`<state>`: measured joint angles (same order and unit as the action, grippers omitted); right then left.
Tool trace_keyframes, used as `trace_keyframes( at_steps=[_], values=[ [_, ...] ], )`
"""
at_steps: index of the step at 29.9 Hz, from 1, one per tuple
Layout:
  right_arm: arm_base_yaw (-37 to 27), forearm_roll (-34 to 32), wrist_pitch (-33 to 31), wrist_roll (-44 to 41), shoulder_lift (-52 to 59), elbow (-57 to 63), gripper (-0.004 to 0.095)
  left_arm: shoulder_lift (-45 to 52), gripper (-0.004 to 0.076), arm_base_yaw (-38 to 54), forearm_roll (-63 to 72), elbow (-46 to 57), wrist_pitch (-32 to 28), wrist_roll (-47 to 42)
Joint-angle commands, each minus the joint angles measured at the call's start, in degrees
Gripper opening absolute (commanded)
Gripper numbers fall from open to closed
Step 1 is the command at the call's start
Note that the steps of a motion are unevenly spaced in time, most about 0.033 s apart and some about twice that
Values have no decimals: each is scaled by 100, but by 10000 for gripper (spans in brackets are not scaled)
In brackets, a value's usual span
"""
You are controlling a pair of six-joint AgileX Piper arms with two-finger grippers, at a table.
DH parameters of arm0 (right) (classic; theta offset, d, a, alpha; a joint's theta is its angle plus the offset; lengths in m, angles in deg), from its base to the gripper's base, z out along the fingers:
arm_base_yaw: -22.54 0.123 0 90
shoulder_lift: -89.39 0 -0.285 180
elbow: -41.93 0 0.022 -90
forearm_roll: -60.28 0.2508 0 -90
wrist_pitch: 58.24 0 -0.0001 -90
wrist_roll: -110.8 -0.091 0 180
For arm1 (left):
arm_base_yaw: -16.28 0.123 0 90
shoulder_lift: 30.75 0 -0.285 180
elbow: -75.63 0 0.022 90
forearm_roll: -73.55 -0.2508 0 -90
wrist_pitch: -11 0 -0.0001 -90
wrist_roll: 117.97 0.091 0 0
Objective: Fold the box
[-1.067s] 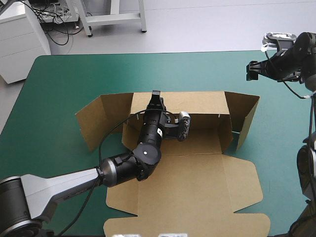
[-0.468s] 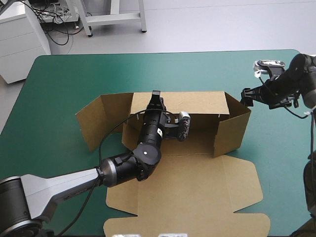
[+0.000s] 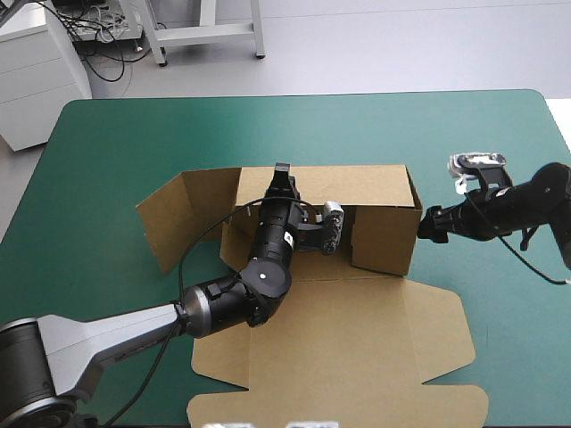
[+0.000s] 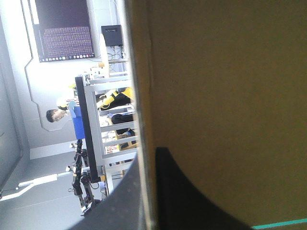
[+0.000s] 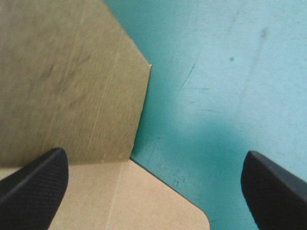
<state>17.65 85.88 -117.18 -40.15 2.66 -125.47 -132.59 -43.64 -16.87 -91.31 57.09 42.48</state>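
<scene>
The brown box [image 3: 321, 267] sits mid-frame on the teal-green cover [image 3: 464, 134], its lid [image 3: 339, 357] flat toward the lower edge. At centre right, the right gripper [image 3: 428, 224], fingers spread wide and holding nothing, is at the outer face of the right flap [image 3: 384, 236], which stands turned inward. It would do best to press low and square to the crease, so the flap swings without dragging the tray. Farther up, the left gripper [image 3: 282, 176] pinches the back wall [image 3: 357, 183] and should hold firm. The left flap [image 3: 183, 218], upper left, splays outward, not yet folded.
</scene>
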Motion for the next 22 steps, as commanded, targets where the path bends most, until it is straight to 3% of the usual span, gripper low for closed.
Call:
trace_keyframes(
  at_steps=[1,9,18,22],
  values=[
    [-41,541,342,773,633,376,897,237,-32,-32,-120,-110,137,4],
    [-41,1890,630,2478,871,1046,897,237,-32,-32,-120,-110,138,4],
    [42,2236,856,2885,871,1284,897,237,-32,-32,-120,-110,138,4],
    [341,2383,1349,2885,871,1542,896,237,-32,-32,-120,-110,138,4]
  ],
)
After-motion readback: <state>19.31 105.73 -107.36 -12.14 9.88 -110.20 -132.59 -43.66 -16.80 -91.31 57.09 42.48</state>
